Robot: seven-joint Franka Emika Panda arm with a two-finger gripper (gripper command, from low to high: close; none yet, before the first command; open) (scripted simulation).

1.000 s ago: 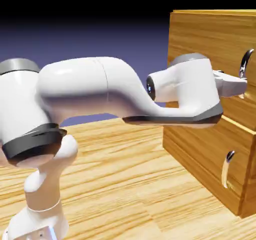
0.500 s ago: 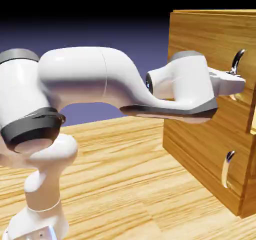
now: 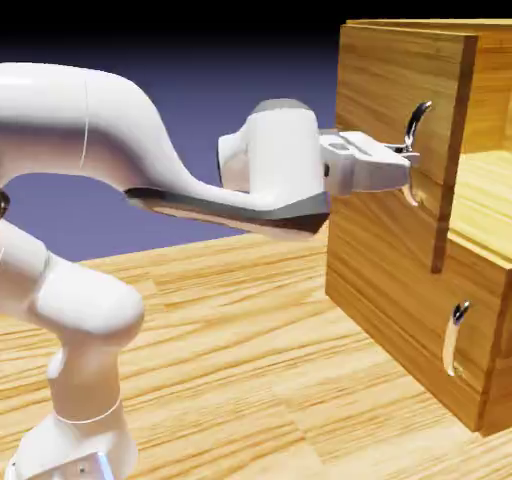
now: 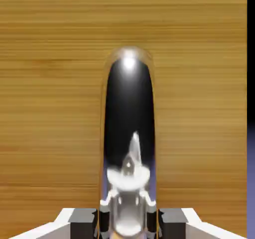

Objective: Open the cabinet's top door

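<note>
- Moved since a second ago: top door [image 3: 400, 138] has come well out from the cabinet [image 3: 420, 298] toward the exterior view's left; it was nearly flush before. Its right edge now stands proud as a dark vertical strip, and the cabinet's pale wood interior [image 3: 485, 193] shows beyond it.
- Arm [image 3: 130, 148]: drawn back leftward with the door; the wrist, earlier in front of the cabinet face, now sits over the open table.
- Gripper [image 3: 405, 166]: level, pointing right, fingertips at the middle of the long handle [image 3: 415, 128].
- Gripper, hand view [image 4: 128, 223]: the two grey fingers [image 4: 83, 218] sit pressed against either side of the handle [image 4: 128, 133], pinching it; the handle's dark mirrored bar fills the space between them and runs up the middle of the view.
- Top door, hand view [image 4: 50, 83]: fine-grained wood fills almost the whole field behind the handle; a thin blue-violet strip shows at the right edge.
- Lower panel [image 3: 410, 318]: flush with the cabinet body, its small handle [image 3: 455, 338] untouched.
- Table [image 3: 250, 368]: light wood-grain surface carrying the cabinet and the robot's base.
</note>
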